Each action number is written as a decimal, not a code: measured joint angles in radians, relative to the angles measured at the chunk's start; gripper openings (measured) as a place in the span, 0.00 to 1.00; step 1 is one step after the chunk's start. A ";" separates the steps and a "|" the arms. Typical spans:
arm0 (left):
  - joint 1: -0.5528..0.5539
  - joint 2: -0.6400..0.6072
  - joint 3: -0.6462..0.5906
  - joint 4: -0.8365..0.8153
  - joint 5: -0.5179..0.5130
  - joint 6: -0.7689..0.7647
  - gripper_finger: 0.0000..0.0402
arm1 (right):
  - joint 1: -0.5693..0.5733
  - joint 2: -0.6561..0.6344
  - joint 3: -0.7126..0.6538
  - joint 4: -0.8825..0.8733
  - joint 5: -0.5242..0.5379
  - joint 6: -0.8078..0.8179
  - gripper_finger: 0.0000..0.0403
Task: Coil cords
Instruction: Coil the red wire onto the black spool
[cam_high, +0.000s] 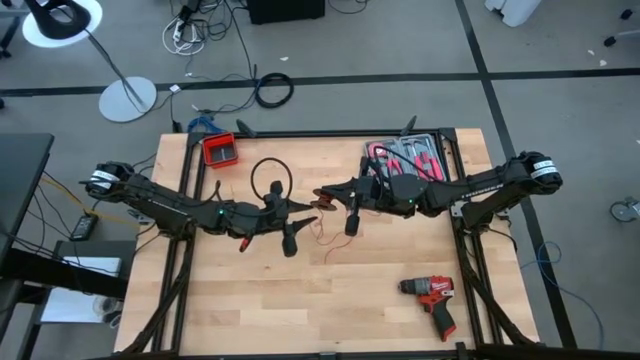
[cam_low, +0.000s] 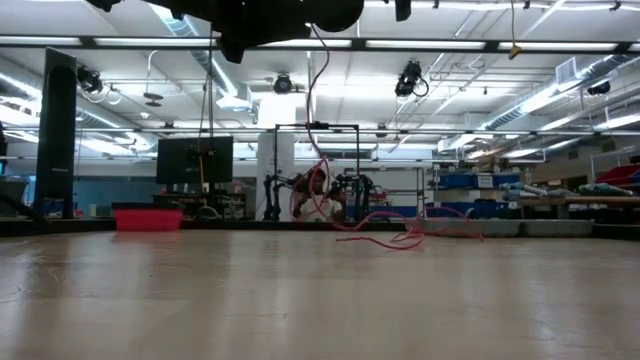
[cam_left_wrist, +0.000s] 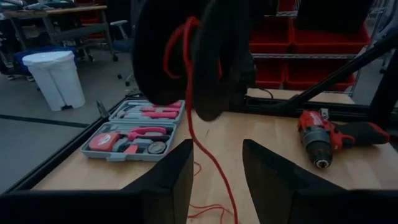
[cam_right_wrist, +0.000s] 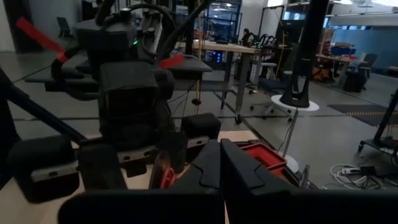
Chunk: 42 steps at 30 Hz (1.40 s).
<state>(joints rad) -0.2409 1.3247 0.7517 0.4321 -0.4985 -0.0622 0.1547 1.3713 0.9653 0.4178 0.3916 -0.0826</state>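
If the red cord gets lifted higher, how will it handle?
Probably floppy: the red cord hangs limp from the right gripper and trails in loose curls on the table. Likely light, being thin. It may snag, since it dangles between the left gripper's open fingers.

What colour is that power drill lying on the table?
The drill is red and black, clearest in the left wrist view.

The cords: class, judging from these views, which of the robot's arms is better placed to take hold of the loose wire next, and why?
Probably the left. The left gripper is open with a red strand of the cords hanging between its fingers. The right gripper is shut, apparently already pinching the bundle above the table.
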 joint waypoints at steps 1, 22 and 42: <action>0.000 0.000 0.000 0.007 0.007 -0.001 0.35 | 0.003 0.000 0.000 -0.004 0.000 0.000 0.00; -0.002 0.000 0.000 -0.020 0.026 -0.020 0.35 | 0.008 0.002 0.000 -0.034 0.022 -0.011 0.00; 0.000 0.000 0.000 0.002 0.052 -0.023 0.35 | 0.019 0.002 0.000 -0.013 0.023 -0.014 0.00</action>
<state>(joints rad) -0.2413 1.3243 0.7517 0.4336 -0.4466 -0.0853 0.1740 1.3731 0.9653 0.4052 0.4147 -0.0968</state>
